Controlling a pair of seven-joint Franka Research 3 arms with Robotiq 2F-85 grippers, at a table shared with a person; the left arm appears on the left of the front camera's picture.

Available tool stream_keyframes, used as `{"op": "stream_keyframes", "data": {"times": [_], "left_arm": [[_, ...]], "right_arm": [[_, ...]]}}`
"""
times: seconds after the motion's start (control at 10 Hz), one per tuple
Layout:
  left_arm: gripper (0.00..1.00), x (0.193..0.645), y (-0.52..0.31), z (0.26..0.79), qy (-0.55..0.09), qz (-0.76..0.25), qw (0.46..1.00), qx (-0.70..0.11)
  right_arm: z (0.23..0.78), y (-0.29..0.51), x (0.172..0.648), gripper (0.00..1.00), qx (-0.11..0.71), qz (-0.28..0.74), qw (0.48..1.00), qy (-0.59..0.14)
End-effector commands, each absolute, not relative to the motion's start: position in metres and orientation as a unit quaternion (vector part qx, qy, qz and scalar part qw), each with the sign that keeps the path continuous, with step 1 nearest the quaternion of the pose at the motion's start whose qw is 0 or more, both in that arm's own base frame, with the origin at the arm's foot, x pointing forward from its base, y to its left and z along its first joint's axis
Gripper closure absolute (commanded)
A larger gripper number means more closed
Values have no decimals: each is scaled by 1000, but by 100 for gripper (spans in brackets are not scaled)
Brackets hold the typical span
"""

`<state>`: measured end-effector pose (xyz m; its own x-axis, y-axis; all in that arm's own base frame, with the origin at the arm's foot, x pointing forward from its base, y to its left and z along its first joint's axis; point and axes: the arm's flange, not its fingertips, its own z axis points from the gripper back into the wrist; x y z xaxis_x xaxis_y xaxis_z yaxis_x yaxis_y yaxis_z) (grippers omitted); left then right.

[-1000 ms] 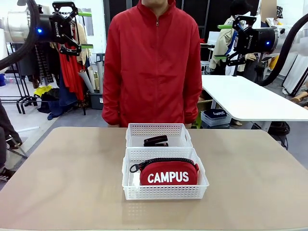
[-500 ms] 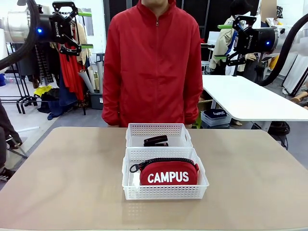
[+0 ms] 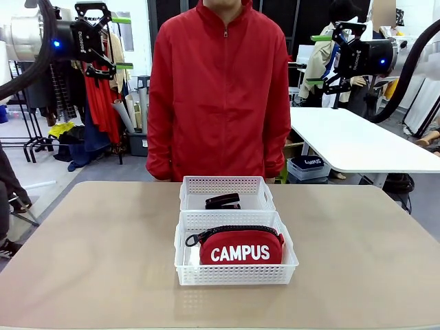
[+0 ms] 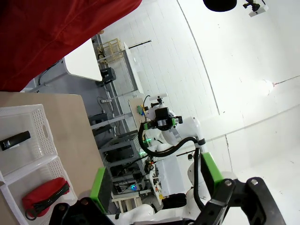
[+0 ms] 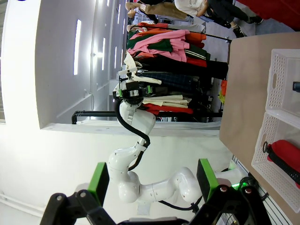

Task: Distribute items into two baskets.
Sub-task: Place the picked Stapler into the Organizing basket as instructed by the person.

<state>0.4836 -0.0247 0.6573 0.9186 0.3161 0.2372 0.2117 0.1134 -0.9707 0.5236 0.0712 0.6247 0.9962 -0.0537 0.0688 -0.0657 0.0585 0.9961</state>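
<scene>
Task looks done as far as the frames show — one item per basket. Red fabric zip pouch with white "CAMPUS" lettering (image 3: 240, 248) lies in the near white perforated plastic basket (image 3: 236, 274), lower centre of the front view; small black stapler (image 3: 223, 201) lies in the matching far basket (image 3: 227, 184) just behind it, the two baskets touching end to end at the middle of the tan counter (image 3: 89, 261). Nothing loose on the counter, so judging from this nothing is left to sort.

Left tool (image 3: 103, 38) is parked high in the upper left of the frame, jaws spread wide, holding nothing. Right tool (image 3: 326, 58) is high in the upper right, also fully spread and empty — both well apart from the baskets.

Person in red zip jacket (image 3: 220, 89) stands at the far side, centre top, hands not in sight.

Left wrist view shows both baskets at lower left, pouch (image 4: 44, 197) and stapler (image 4: 15, 140) in separate ones.
</scene>
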Motion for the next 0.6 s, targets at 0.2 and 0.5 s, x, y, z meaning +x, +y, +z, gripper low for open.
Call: {"op": "stream_keyframes", "data": {"times": [0.2, 0.5], "left_arm": [[0, 483, -24, 658, -199, 38, 716, -668], [0, 483, -24, 658, -199, 38, 716, -668]], "right_arm": [[629, 72, 523, 0, 689, 0, 723, -40], [629, 72, 523, 0, 689, 0, 723, -40]]}}
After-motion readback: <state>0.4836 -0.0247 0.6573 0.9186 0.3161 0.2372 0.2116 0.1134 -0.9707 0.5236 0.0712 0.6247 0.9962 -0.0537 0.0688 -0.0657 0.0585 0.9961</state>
